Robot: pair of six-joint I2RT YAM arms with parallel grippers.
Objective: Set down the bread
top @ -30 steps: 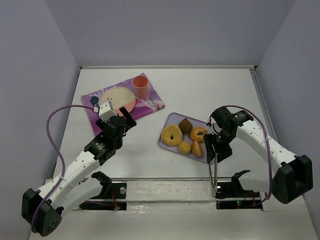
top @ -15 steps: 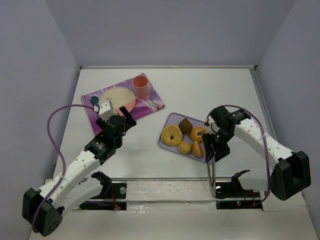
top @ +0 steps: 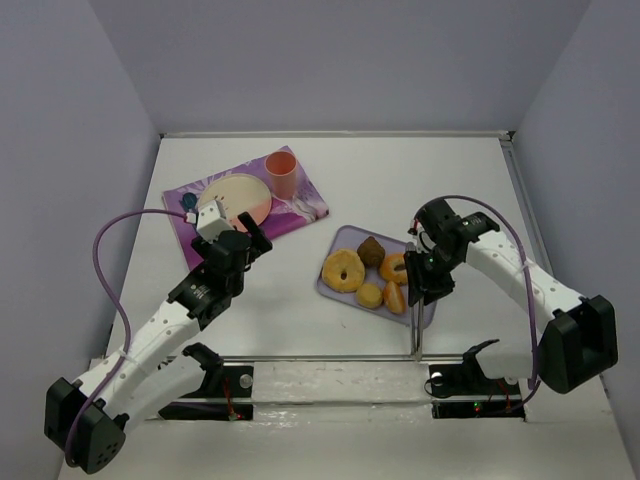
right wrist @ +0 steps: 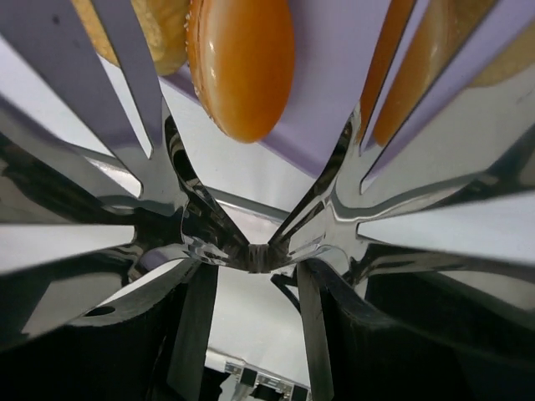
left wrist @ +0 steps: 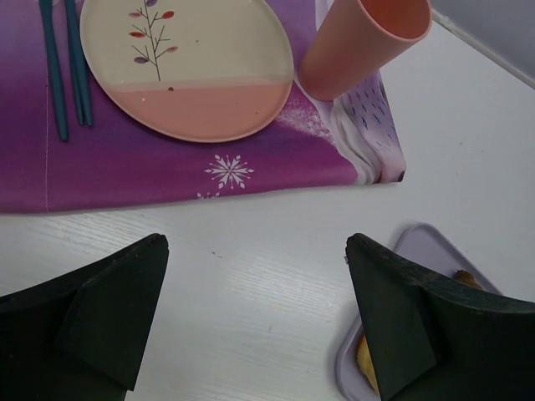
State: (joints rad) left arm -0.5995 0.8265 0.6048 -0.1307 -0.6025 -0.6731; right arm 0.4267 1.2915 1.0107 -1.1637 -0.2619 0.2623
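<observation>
The bread [top: 395, 297] lies on the lilac tray [top: 342, 238], long axis running roughly near to far, just ahead of the spread tongs [right wrist: 251, 251]. The right gripper [top: 428, 285], jaws clamped on the tongs, sits just right of it. The left gripper [top: 255, 238], jaws apart, is well away to the left over the tabletop [top: 400, 180].

Plate [left wrist: 185, 71], cup [left wrist: 359, 43], purple mat [left wrist: 167, 171], gripper [left wrist: 255, 255] spread

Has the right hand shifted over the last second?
Yes. The right hand, gripping the tongs, has moved mostly farther back, staying at the right edge of the lavender tray.
</observation>
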